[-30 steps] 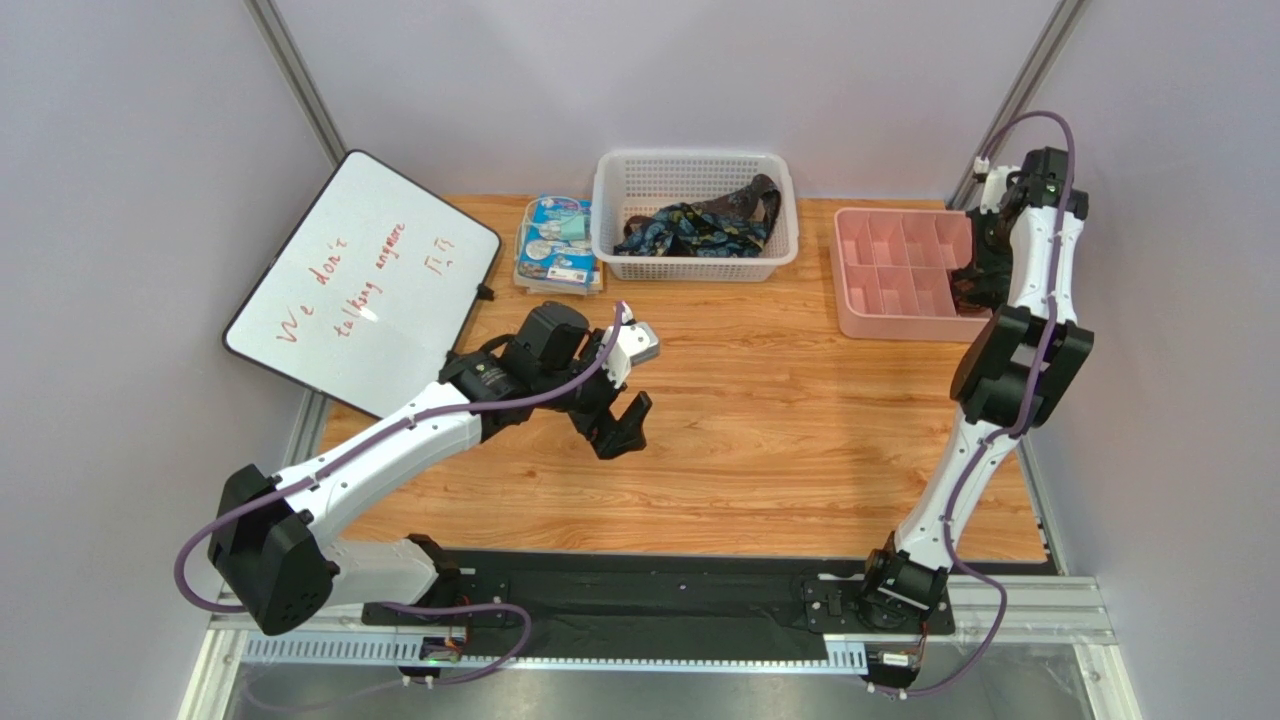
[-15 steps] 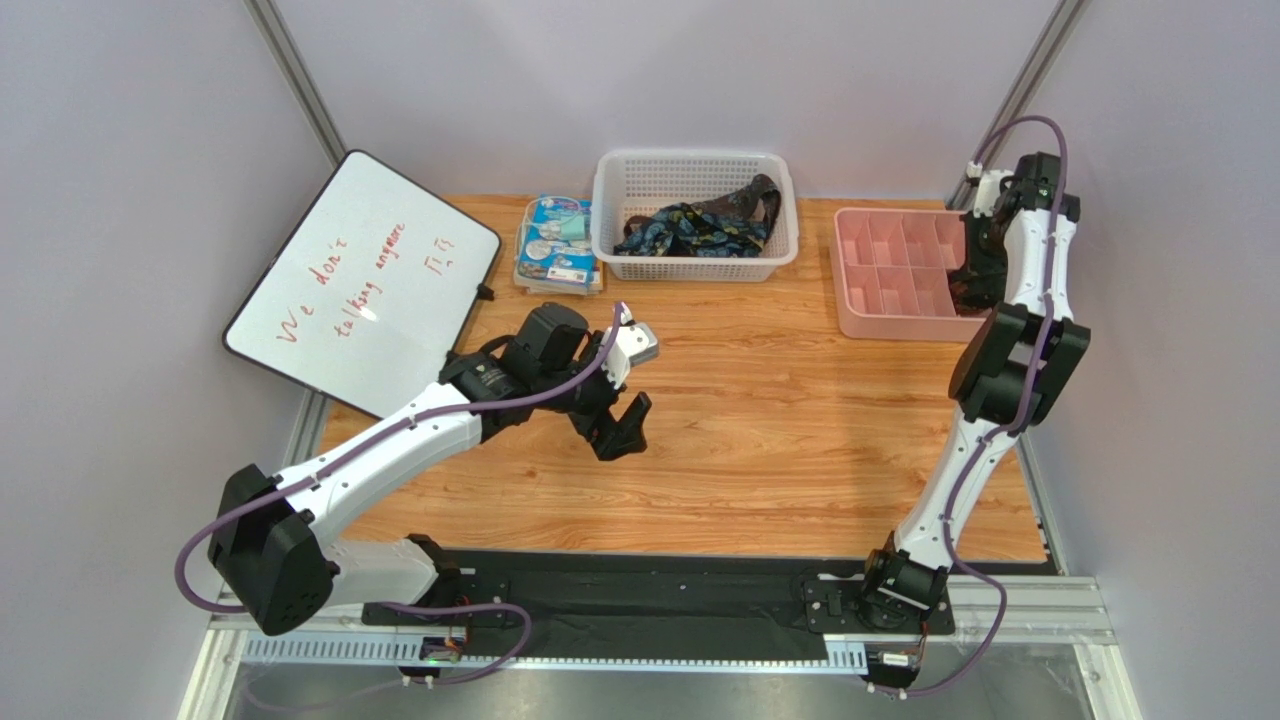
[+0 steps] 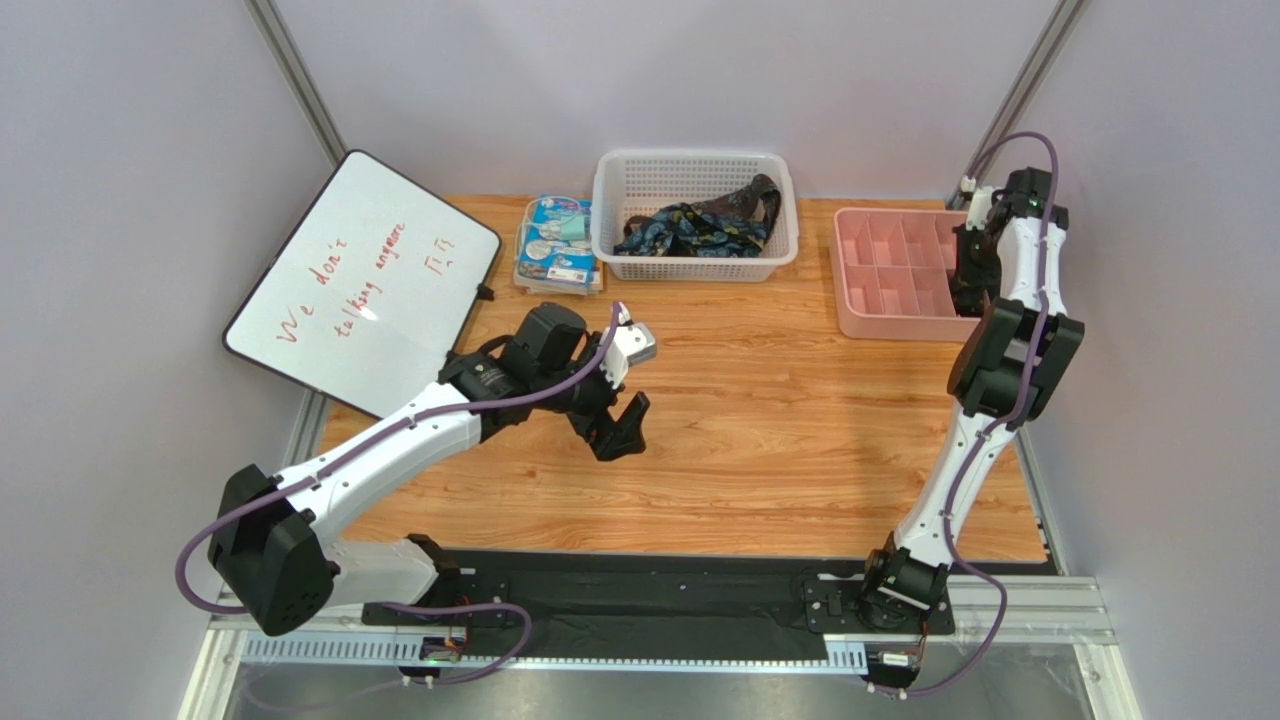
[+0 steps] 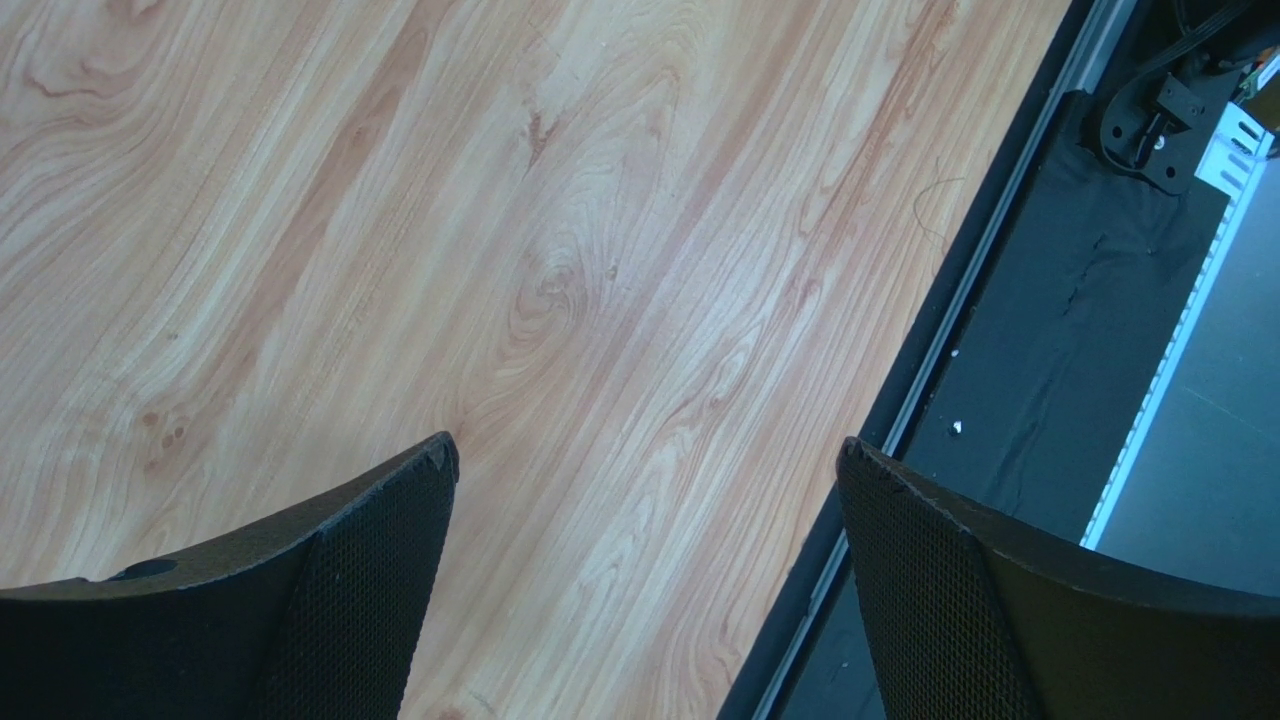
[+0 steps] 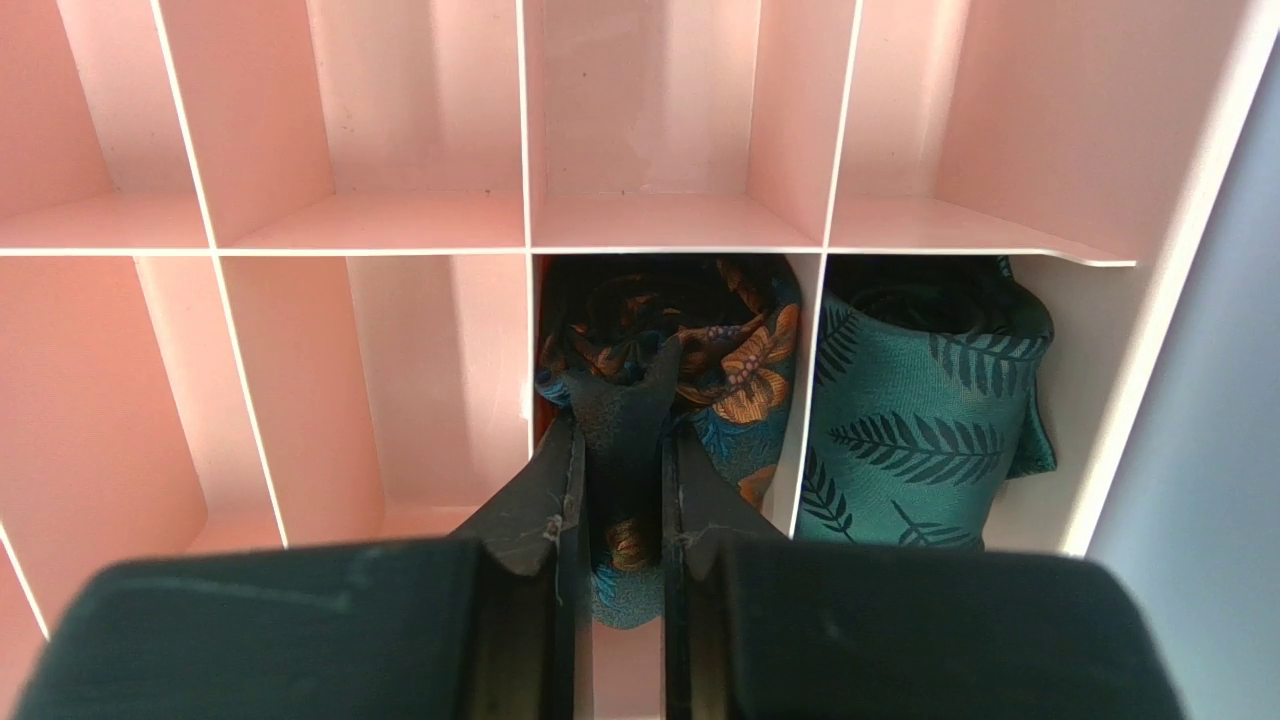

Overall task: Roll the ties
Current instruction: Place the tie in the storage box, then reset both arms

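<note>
Right end effector (image 5: 619,438) has shifted, pinching the floral tie (image 5: 729,360).

Right end effector (image 5: 619,438) covers floral tie's (image 5: 736,360) middle.

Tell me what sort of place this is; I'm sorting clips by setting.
Probably a robot lab workcell: a left arm and right arm mounted at the edge of a wooden table, plain grey walls boxing it in, and a handwritten whiteboard.

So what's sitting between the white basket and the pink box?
Nothing. In the top view, only bare wooden table shows between the white basket and the pink box.
</note>
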Motion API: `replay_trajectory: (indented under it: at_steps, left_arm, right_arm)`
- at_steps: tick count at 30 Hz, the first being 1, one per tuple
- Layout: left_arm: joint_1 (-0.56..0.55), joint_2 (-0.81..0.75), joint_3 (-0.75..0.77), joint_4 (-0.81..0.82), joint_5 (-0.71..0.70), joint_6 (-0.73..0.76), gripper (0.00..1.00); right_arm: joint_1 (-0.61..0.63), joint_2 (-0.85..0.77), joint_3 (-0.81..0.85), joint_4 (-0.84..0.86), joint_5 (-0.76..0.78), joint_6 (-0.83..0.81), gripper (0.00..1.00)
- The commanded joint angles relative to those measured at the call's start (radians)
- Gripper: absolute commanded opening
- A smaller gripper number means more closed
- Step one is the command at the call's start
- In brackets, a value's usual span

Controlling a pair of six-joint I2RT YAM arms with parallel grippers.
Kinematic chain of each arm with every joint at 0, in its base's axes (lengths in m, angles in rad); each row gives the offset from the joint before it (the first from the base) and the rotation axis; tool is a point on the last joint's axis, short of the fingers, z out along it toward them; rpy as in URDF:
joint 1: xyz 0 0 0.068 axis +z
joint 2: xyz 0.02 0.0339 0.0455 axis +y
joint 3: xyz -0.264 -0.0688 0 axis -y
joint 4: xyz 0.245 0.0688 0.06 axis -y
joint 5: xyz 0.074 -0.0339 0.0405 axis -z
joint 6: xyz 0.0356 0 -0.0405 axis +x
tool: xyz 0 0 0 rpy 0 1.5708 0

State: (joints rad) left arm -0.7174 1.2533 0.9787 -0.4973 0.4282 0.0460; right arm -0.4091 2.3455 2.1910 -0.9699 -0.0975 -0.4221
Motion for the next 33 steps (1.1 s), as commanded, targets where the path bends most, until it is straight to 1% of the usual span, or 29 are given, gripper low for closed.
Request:
replay_trajectory:
  at_steps: [1, 5, 8, 10, 11, 12, 20, 22, 23, 27, 29, 31, 33]
  left_arm:
    - [0.009, -0.017, -0.006, 0.013, 0.020, -0.020, 0.99]
    - [0.010, -0.017, -0.006, 0.011, 0.024, -0.020, 0.99]
    - [0.012, -0.012, -0.005, 0.013, 0.023, -0.020, 0.99]
    - [0.015, -0.008, -0.002, 0.009, 0.023, -0.021, 0.99]
    - [0.016, -0.006, 0.000, 0.008, 0.027, -0.021, 1.00]
    - [0.016, -0.006, 0.005, 0.006, 0.029, -0.021, 0.99]
    - [0.019, -0.012, 0.002, 0.008, 0.014, -0.028, 0.99]
    - [0.022, -0.011, 0.003, 0.005, 0.009, -0.028, 1.00]
    - [0.026, -0.009, 0.005, 0.005, 0.007, -0.029, 1.00]
    - [0.048, 0.009, 0.044, -0.032, 0.012, -0.035, 1.00]
    - [0.078, 0.027, 0.066, -0.052, 0.026, -0.040, 0.99]
    - [0.125, 0.044, 0.101, -0.084, 0.041, -0.040, 0.99]
    - [0.162, 0.057, 0.141, -0.121, 0.069, -0.074, 1.00]
  right_arm:
    - [-0.004, 0.057, -0.011, -0.029, -0.036, 0.037, 0.00]
    - [-0.005, 0.048, 0.013, -0.042, -0.015, 0.032, 0.00]
    - [-0.005, 0.035, 0.044, -0.058, 0.018, 0.032, 0.11]
    - [-0.005, 0.022, 0.052, -0.062, 0.024, 0.031, 0.25]
    - [-0.005, 0.000, 0.052, -0.062, 0.019, 0.029, 0.31]
    - [-0.007, -0.011, 0.052, -0.061, 0.016, 0.028, 0.40]
    - [-0.011, -0.067, 0.111, -0.084, 0.012, 0.031, 0.64]
    - [-0.013, -0.074, 0.127, -0.090, 0.015, 0.032, 0.72]
    - [-0.013, -0.078, 0.137, -0.096, 0.012, 0.034, 0.81]
    - [-0.014, -0.110, 0.180, -0.116, -0.011, 0.048, 0.89]
    - [-0.014, -0.140, 0.190, -0.131, -0.039, 0.068, 0.97]
    - [-0.011, -0.178, 0.191, -0.141, -0.060, 0.081, 0.99]
    - [-0.007, -0.207, 0.185, -0.162, -0.105, 0.103, 1.00]
